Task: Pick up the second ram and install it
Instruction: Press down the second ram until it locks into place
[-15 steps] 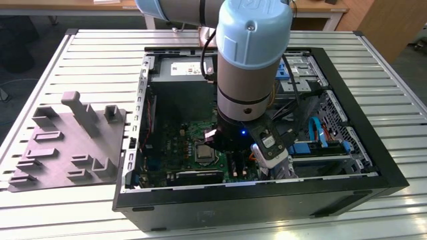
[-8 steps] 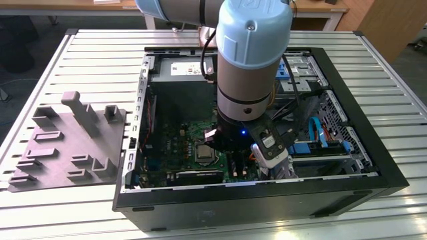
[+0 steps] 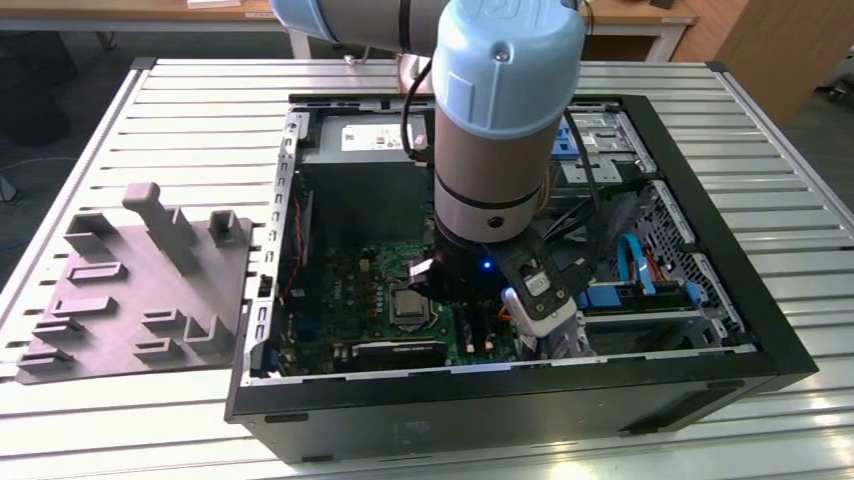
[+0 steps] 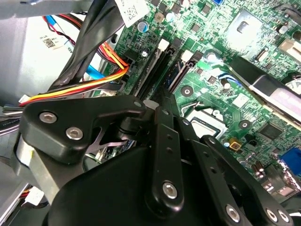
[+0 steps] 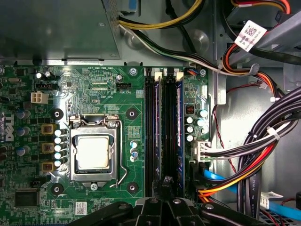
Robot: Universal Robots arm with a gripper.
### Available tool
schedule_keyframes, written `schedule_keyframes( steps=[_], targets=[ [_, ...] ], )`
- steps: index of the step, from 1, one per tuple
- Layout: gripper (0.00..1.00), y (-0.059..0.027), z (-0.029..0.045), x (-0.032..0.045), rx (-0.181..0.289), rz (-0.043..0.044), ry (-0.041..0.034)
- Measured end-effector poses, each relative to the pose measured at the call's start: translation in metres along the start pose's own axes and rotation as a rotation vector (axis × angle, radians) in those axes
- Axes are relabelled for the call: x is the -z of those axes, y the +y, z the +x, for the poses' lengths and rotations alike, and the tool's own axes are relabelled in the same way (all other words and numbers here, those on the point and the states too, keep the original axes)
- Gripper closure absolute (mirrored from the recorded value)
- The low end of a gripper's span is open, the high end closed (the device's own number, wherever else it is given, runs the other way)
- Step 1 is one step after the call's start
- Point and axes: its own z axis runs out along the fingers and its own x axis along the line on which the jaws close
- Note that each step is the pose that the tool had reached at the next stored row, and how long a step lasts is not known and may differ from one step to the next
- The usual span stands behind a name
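Pale-blue and silver arm (image 3: 494,120), black screw-studded gripper (image 4: 160,141).

White barcode tag (image 5: 250,35) tied to the cable bundle (image 5: 277,136) in the first wrist view, print too fine to make out; white silkscreen lettering across the green motherboard (image 5: 101,101), mostly too small to read; large white logo letters (image 5: 8,127) at the board's edge; small code sticker (image 4: 49,42) on the grey case wall (image 4: 28,66) in the second wrist view, illegible.
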Motion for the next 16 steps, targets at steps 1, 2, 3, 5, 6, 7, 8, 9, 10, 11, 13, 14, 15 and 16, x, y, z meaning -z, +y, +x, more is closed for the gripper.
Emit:
schedule_keyframes(
  steps=[1,2,3,5,6,7,8,9,10,11,13,14,15,16],
  targets=[
    [0.89,0.0,0.0,-0.0002,0.0,-0.0003,-0.0001],
    [0.89,0.0001,0.0,-0.0004,0.0,-0.0006,-0.0002],
    [0.89,0.0001,0.0,-0.0004,0.0,-0.0007,-0.0003],
    [0.89,0.0001,0.0,-0.0008,0.0,-0.0006,-0.0002],
    [0.89,0.0,0.0001,-0.0013,0.0,-0.0005,-0.0002],
    [0.89,-0.0001,0.0001,-0.0015,0.0,-0.0004,-0.0002],
    [0.89,0.0,0.0001,-0.0015,0.0,-0.001,-0.0002],
    [0.89,0.0,0.0001,-0.0016,0.0,-0.0013,-0.0002],
    [0.89,0.0,0.0001,-0.0017,0.0,-0.0015,-0.0003],
    [0.89,0.0,0.0001,-0.0018,0.0,-0.0018,-0.0004],
    [0.89,0.0,0.0001,-0.0018,0.0,-0.0018,-0.0004],
    [0.89,0.0001,0.0001,-0.0013,0.0,-0.0022,-0.0005],
    [0.89,0.0003,-0.0001,-0.0004,0.0,-0.0034,-0.0009],
    [0.89,0.0005,-0.0002,0.0011,0.0,-0.0044,-0.0011]
  ],
)
